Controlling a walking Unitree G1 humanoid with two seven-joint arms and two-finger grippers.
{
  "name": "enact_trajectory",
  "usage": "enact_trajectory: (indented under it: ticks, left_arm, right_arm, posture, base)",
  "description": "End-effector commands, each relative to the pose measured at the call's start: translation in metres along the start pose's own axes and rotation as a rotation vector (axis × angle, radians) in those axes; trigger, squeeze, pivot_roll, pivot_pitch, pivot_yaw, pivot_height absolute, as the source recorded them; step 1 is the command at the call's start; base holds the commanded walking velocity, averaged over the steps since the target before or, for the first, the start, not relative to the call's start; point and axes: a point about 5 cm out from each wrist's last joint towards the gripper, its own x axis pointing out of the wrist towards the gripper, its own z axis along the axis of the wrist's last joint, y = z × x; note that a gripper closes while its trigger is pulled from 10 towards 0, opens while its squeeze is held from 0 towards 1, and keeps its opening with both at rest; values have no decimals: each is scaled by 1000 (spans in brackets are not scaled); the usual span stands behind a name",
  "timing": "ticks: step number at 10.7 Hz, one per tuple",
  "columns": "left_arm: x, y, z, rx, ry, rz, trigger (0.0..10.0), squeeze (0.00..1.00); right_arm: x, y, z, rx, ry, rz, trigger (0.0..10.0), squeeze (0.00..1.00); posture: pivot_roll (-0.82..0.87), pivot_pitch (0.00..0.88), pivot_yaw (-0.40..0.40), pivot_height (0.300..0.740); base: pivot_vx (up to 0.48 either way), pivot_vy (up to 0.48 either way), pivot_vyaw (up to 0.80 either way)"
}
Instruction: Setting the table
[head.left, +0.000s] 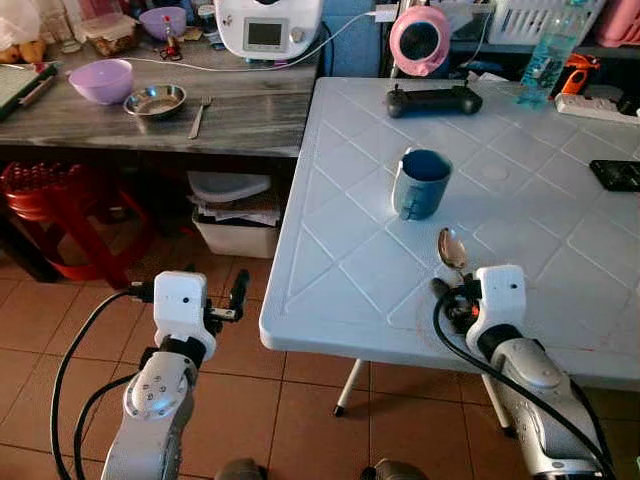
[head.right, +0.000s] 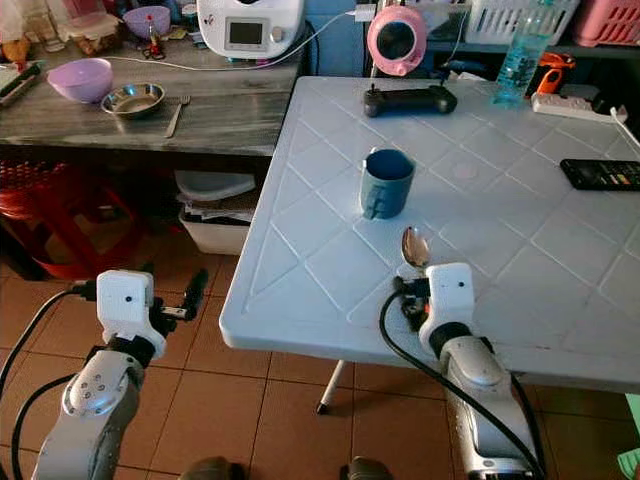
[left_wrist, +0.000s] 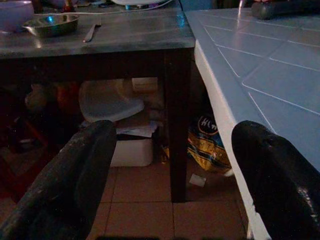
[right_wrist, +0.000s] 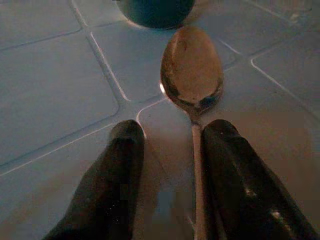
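**A:** Your right gripper (head.left: 452, 287) sits low on the white table (head.left: 330, 300) near its front edge. Its fingers (right_wrist: 120, 170) stand a little apart, with the spoon (right_wrist: 192, 80) handle running between them, close against one finger. I can't tell whether that finger actually presses the handle or only lies beside it. The bowl of the spoon points toward the blue mug (head.left: 420, 183), which stands near but apart from it.

**B:** What could go wrong from here?

**A:** If you pull back and the handle catches on that finger, the spoon may drag toward the table edge and drop to the tiled floor. If you push forward, the spoon bowl could nudge the mug. I'd judge a straight lift the safer exit.

**B:** And your other arm?

**A:** Your left gripper (head.left: 238, 300) hangs off the table over the floor, fingers wide apart and holding nothing. Swing it carelessly and it could knock the table's corner.

**B:** What's in the containers?

**A:** From the head view, I can't make out anything inside the mug. On the wooden counter (head.left: 250, 115), the lilac bowl (head.left: 100, 80) looks empty, and so does the steel bowl (head.left: 155, 100), with a fork (head.left: 199, 115) lying just beside it. Those pieces are well apart from the white table, so I'd judge the setting far from done.
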Motion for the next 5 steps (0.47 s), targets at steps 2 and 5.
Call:
enact_trajectory:
  ticks: [2,5]
  left_arm:
    - [0,4,4,16,-5,8,10000,0]
    - [0,5,4,25,-2,9,10000,0]
  right_arm:
    - [-8,-6,-30,56,109,-38,627,0]
    - [-12,6,-35,138,80,24,10000,0]
  posture:
    - [-10,80,70,740]
    - [-11,80,69,740]
  base:
    - [0,0,0]
    - [0,0,0]
